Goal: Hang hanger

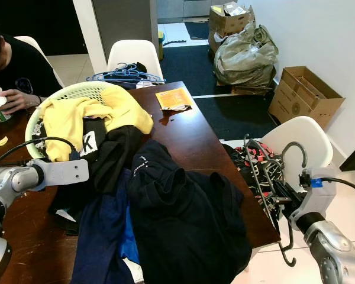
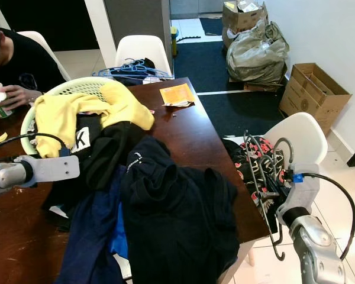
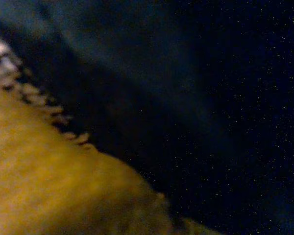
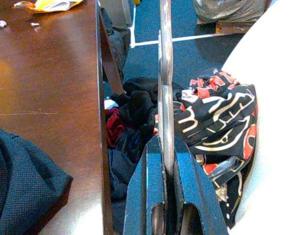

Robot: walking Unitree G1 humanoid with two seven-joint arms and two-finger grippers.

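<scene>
- The thin grey metal hanger (image 4: 165,73) is a bent rod frame, seen edge-on in the right wrist view, pinched tight between the right gripper (image 4: 165,161) and its blunt black fingers (image 4: 193,191).
- It hangs just beside the dark wooden table (image 1: 189,139), over a white moulded chair (image 1: 305,142) heaped with a black, red and white patterned garment (image 4: 220,117).
- The left gripper (image 1: 77,171) lies against soft clothes; whether it is open I cannot tell, the wrist view being dim yellow cloth (image 3: 49,186).
</scene>
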